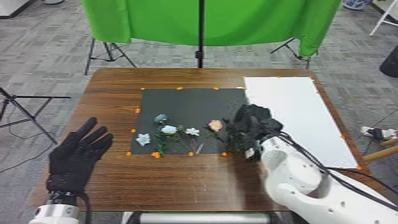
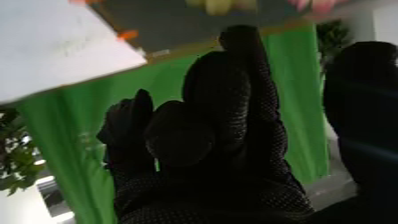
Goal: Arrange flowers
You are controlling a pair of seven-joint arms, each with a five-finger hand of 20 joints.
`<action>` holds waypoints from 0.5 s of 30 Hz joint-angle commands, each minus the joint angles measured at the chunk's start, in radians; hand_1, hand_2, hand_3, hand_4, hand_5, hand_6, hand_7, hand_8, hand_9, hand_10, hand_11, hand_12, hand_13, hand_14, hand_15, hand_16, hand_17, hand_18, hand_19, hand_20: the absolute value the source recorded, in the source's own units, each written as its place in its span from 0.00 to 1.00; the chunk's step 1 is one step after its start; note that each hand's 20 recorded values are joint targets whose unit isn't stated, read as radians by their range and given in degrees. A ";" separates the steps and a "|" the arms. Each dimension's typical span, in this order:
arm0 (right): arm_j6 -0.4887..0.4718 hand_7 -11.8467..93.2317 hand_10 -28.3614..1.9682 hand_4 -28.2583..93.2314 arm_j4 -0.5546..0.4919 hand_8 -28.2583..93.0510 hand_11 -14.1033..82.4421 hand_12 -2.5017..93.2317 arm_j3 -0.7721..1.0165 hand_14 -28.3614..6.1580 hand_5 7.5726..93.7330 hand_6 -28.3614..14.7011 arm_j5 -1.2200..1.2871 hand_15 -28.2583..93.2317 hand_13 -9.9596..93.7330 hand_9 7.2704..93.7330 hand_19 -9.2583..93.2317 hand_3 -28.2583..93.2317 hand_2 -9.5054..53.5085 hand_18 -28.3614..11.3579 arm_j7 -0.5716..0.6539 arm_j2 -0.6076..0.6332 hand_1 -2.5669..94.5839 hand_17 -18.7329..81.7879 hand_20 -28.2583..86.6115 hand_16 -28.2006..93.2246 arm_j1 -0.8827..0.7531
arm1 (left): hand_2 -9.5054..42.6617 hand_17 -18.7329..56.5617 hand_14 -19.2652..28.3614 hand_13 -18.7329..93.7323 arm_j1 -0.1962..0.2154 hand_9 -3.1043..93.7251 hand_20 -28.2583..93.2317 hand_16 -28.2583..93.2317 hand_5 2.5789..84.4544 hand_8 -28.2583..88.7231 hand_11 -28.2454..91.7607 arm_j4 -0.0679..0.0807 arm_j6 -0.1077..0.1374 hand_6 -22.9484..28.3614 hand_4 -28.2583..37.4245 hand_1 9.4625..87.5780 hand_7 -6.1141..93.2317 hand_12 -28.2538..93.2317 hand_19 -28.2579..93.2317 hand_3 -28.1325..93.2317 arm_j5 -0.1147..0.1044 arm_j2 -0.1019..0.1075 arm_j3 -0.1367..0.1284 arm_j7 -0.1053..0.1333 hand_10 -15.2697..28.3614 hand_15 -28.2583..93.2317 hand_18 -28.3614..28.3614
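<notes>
In the head view, my left hand point(image 1: 80, 154) lies at the left side, open with straight fingers. My right hand point(image 1: 253, 121) is over the right edge of the dark mat point(image 1: 191, 102), beside the pink flower point(image 1: 216, 125). Left of that flower are a small white flower point(image 1: 193, 131), a white rose point(image 1: 169, 129), a blue-grey bloom point(image 1: 161, 118) and a pale star-shaped flower point(image 1: 144, 139). In the right wrist view, my right hand point(image 2: 231, 150) is open, fingers relaxed and thumb apart, with nothing between them. Blurred yellowish point(image 2: 218, 5) and pink petals point(image 2: 318, 4) show beyond the fingertips.
A white board point(image 1: 293, 117) lies along the right of the brown table point(image 1: 178, 190), bordering the dark mat. Orange pieces point(image 1: 155, 155) mark the edges of both. Behind the table hang a green cloth point(image 1: 151, 22) and a black stand point(image 1: 200, 55).
</notes>
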 commanded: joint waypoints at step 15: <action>0.082 0.23 0.37 0.00 -0.081 0.13 0.34 0.16 0.680 0.27 0.50 0.65 1.288 0.63 0.48 0.55 0.63 0.90 0.28 0.10 -0.550 -0.089 0.18 0.21 0.50 0.30 -0.439 | 0.31 0.13 1.00 0.38 -0.020 0.40 0.29 0.15 0.41 0.16 0.41 0.028 0.088 0.52 0.00 0.16 0.16 0.31 0.71 0.87 0.043 0.039 0.068 0.071 0.78 0.63 1.00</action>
